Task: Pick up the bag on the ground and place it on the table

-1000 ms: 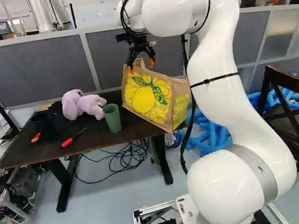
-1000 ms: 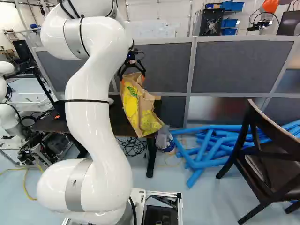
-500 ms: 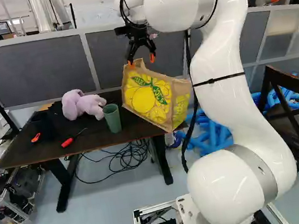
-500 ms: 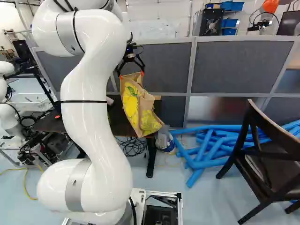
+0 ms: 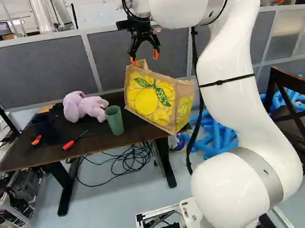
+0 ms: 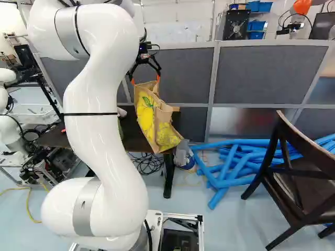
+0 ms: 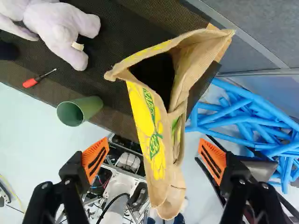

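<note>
In the left base view my gripper (image 5: 145,58) hangs just above the top of the bag (image 5: 159,100), its fingers spread. The tan bag with yellow print leans tilted at the right end of the dark table (image 5: 25,158), part of it reaching past the table's edge. From the wrist, the gripper (image 7: 154,159) stands wide open, and the bag (image 7: 152,126) lies beyond and between the orange pads (image 7: 95,158) without either touching it. The bag's mouth faces the wrist camera.
On the table are a purple plush toy (image 5: 84,106), a green cup (image 5: 114,120), a red screwdriver (image 5: 75,141) and a dark cup (image 5: 44,127). Blue foam tubes (image 6: 230,164) and a dark chair (image 6: 296,183) stand right of it. Another robot (image 6: 7,115) is at the far left.
The gripper has risen off the bag's top, its fingers open throughout, while the arm has shifted. The bag stays where it was on the table's end. The base has not moved.
</note>
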Controlling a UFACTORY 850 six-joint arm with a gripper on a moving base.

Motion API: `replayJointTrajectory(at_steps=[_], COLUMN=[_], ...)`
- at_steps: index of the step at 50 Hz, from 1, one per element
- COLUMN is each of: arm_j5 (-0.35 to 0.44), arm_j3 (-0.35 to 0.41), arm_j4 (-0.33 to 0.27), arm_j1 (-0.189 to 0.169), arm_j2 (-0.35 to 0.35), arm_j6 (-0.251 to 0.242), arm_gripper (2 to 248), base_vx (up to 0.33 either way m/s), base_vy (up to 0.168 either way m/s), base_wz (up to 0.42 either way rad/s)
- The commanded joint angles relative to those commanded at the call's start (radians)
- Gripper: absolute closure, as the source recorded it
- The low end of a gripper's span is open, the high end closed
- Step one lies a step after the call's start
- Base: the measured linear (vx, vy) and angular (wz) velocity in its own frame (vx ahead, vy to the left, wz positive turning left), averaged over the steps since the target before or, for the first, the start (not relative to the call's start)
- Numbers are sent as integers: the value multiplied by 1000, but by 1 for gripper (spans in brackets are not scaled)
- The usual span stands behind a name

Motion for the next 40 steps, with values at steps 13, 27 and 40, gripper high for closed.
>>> replayJointTrajectory(at_steps=[13,27,40], arm_j5=[0,0,0], arm_j3=[0,0,0], arm_j4=[0,0,0], arm_j1=[0,0,0], arm_j2=[0,0,0], arm_j6=[0,0,0], arm_gripper=[3,3,3], base_vx=[0,1,-42], base_vy=[0,0,31], base_wz=[0,3,41])
